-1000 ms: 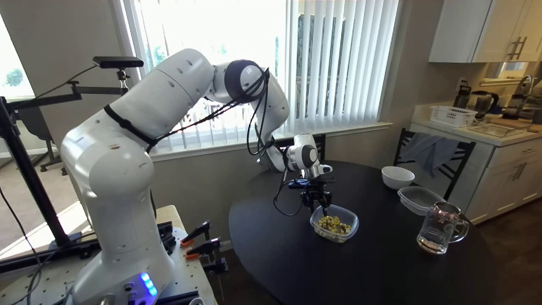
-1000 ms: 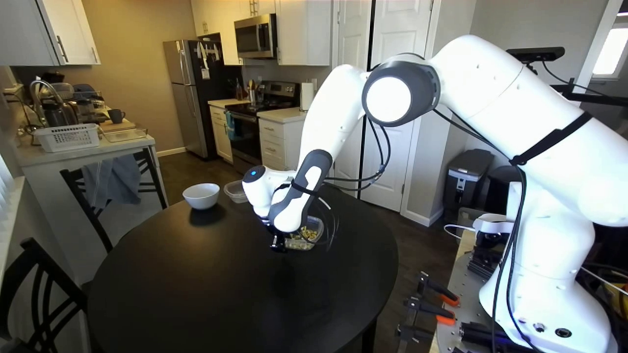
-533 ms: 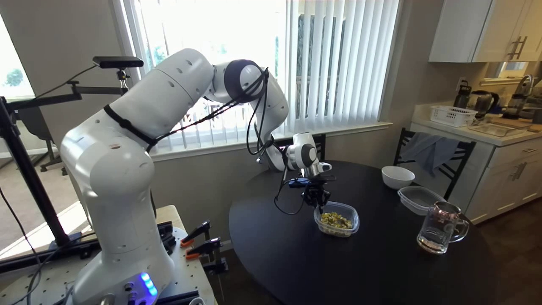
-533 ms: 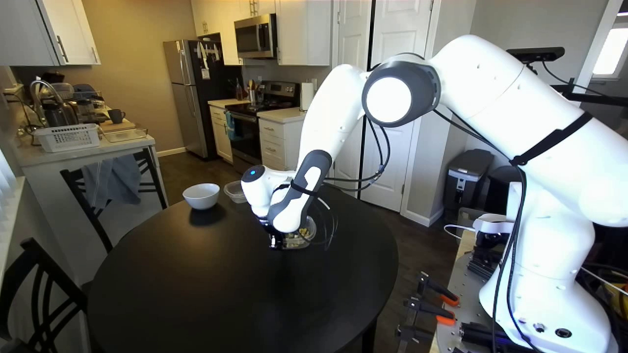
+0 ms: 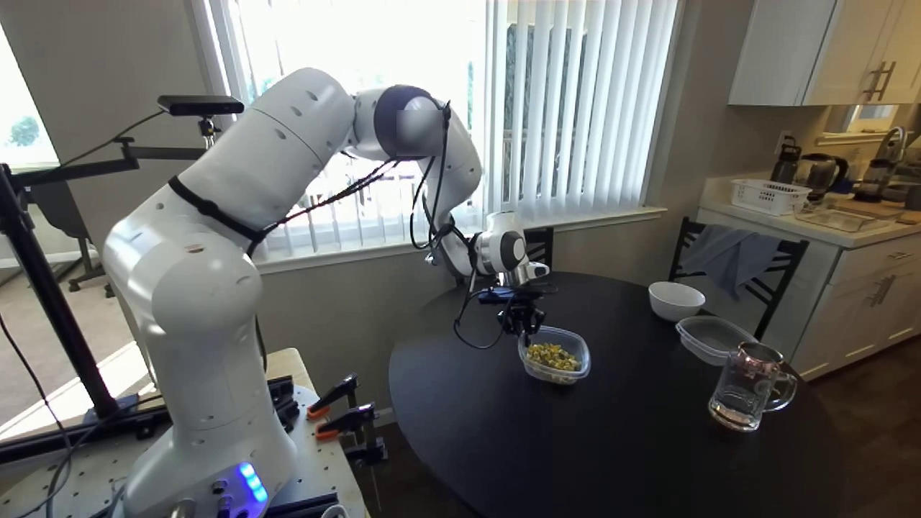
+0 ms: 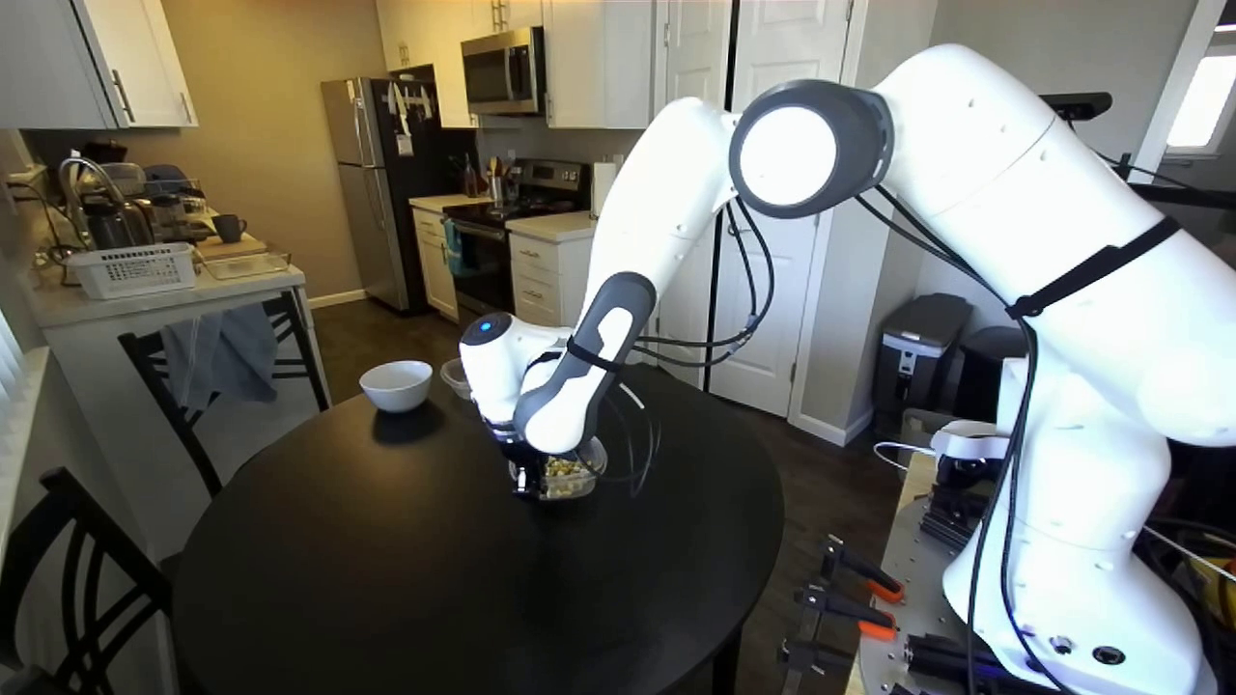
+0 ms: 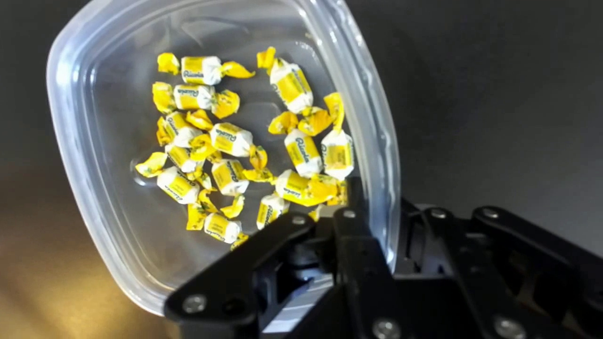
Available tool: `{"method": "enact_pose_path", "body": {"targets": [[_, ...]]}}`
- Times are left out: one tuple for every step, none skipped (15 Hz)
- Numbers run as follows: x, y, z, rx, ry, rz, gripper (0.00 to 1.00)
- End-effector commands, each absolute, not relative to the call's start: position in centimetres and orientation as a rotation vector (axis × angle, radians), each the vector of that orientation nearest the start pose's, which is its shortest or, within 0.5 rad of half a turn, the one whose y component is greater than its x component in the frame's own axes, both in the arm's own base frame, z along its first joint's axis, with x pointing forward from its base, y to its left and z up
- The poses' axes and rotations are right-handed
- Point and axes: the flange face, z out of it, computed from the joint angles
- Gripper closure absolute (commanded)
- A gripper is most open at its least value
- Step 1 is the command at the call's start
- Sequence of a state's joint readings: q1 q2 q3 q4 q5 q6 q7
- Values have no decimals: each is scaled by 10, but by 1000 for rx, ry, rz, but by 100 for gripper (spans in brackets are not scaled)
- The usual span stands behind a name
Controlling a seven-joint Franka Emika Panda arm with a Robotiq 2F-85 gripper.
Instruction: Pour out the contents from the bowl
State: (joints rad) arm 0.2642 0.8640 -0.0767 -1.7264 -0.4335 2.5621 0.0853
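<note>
The bowl, a clear rounded-square plastic tub with a bluish translucent rim, stands level in my grip. My gripper is shut on its side wall, one finger inside and the other outside, in the wrist view. Its contents, several small sweets in yellow-and-white wrappers, lie spread over the bottom. In an exterior view the gripper grips the near-window edge of the bowl. Part of the bowl is hidden behind the arm in an exterior view. Whether its base touches the table I cannot tell.
A plain white bowl sits toward the table's far edge, with an empty clear plastic container beside it. Closer stands a clear glass mug with a handle. A chair draped with a blue-grey cloth is drawn up at the table.
My gripper has shut on the bowl's wall. The bowl first shifted a little, then moved together with the gripper, up and left in an exterior view. The arm's elbow has shifted too.
</note>
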Motion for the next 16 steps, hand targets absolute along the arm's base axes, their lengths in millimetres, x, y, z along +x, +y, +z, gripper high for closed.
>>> {"method": "enact_pose_path", "body": {"targets": [[607, 150, 110, -3147, -1036, 13, 98], [603, 158, 112, -3097, -1085, 33, 98], [597, 164, 114, -3045, -1129, 50, 98], [592, 169, 117, -2991, -1172, 59, 98], [588, 173, 118, -2934, -1209, 64, 98], [585, 176, 121, -2879, -1249, 63, 98], [583, 178, 122, -2822, -1288, 67, 98], [581, 179, 125, -2765, -1326, 69, 98], [578, 180, 127, -2708, -1365, 72, 98], [575, 182, 130, -2650, -1398, 77, 98], [571, 184, 134, -2593, -1417, 102, 98], [565, 186, 140, -2547, -1406, 170, 98], [560, 187, 144, -2502, -1400, 226, 98], [554, 188, 151, -2461, -1388, 294, 98], [549, 189, 157, -2406, -1389, 349, 98], [543, 189, 163, -2350, -1395, 401, 98]]}}
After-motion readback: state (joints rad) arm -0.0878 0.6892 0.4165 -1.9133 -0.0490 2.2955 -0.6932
